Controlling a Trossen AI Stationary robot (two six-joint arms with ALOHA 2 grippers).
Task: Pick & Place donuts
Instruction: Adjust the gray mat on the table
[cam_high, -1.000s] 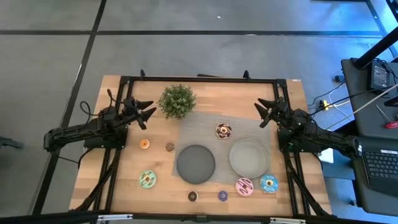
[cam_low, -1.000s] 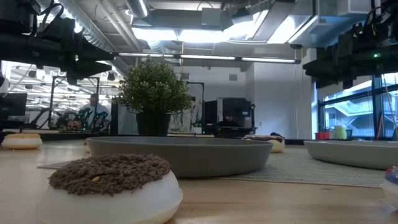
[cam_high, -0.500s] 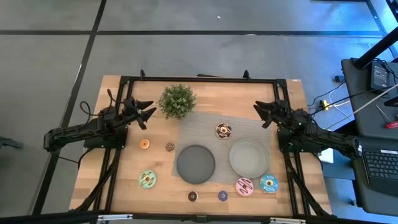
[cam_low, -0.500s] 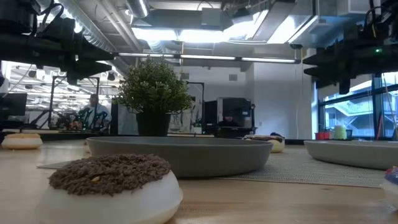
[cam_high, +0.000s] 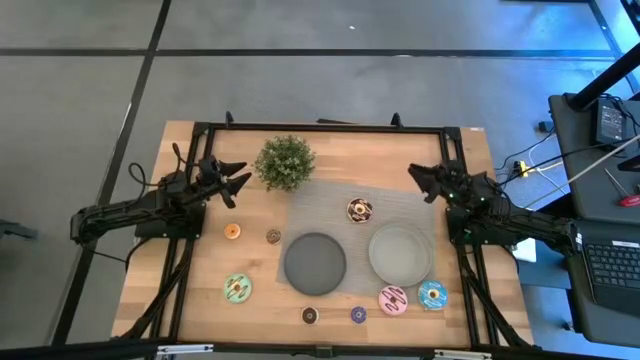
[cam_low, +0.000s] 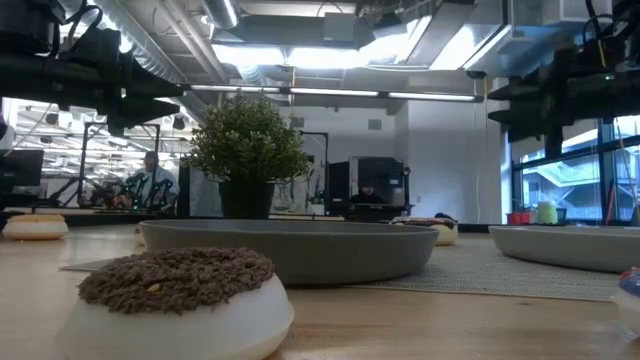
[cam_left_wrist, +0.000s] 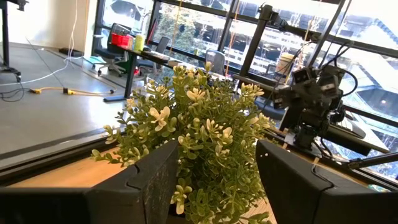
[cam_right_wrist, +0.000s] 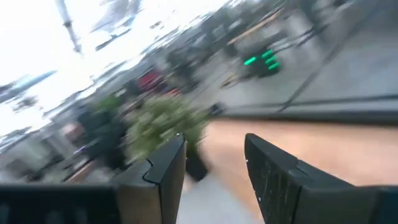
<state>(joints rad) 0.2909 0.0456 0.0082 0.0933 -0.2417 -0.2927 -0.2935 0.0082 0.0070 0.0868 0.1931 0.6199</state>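
Observation:
Eight donuts lie flat on the table in the high view. The chocolate sprinkled donut (cam_high: 360, 210) sits on the grey mat. The orange mini (cam_high: 232, 231), brown mini (cam_high: 273, 236) and green donut (cam_high: 237, 289) are at the left. The dark brown mini (cam_high: 310, 315), purple mini (cam_high: 358, 315), pink donut (cam_high: 391, 299) and blue donut (cam_high: 432, 295) lie near the near edge. My left gripper (cam_high: 240, 188) hovers open left of the plant, and my right gripper (cam_high: 415, 183) hovers open above the mat's far right corner. Neither touches anything.
A potted plant (cam_high: 285, 160) stands at the far middle, right in front of my left gripper (cam_left_wrist: 214, 149). The dark grey plate (cam_high: 315, 263) and pale grey bowl (cam_high: 401, 253) rest on the mat (cam_high: 330, 200). Bare wood lies at the far right corner.
My right gripper has turned and drifted a little, still open; its wrist view is smeared by motion. The left arm and all donuts have stayed where they were.

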